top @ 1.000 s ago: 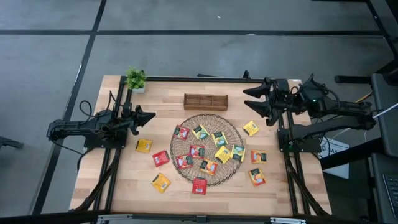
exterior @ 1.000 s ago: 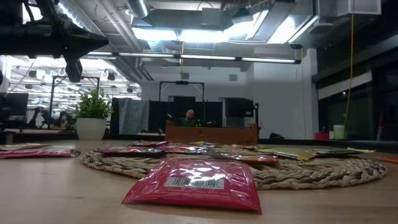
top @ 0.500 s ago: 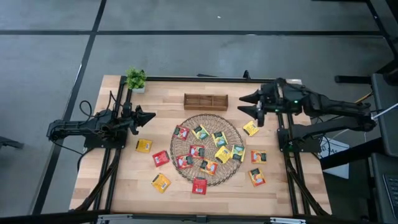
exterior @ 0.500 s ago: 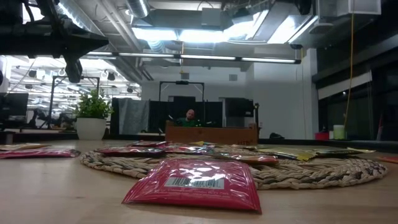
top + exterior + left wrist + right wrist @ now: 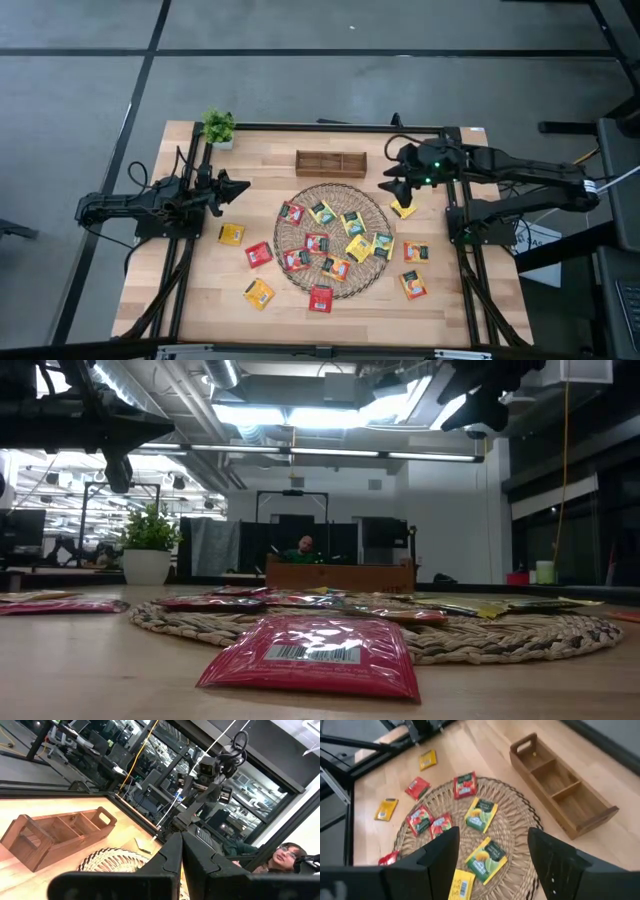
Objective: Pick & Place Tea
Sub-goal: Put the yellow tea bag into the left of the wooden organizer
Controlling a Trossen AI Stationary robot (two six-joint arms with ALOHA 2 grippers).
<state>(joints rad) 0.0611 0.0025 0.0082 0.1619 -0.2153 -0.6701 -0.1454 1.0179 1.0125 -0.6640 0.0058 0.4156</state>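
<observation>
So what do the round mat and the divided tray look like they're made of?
The round mat looks like woven wicker or straw: coiled, braided strands, matte tan. The divided tray looks like dark-stained wood with a dull finish: visible grain, flat board walls, cut-out handles.

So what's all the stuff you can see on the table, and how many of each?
Tea sachets: about fifteen, red, yellow and orange; eight on the mat, the rest scattered on the table around it.
Wicker mat: one, tan, middle of the table.
Wooden tray: one, brown, three empty compartments, behind the mat.
Potted plant: one, green in a white pot, back left corner.
Table: one, light wood.
People: two, one far off in the room beyond, one with glasses off to the right.
Left gripper: one, dark, shut, waiting at the left side.
Right gripper: one, dark, open, over the mat's right edge near a yellow sachet.
</observation>
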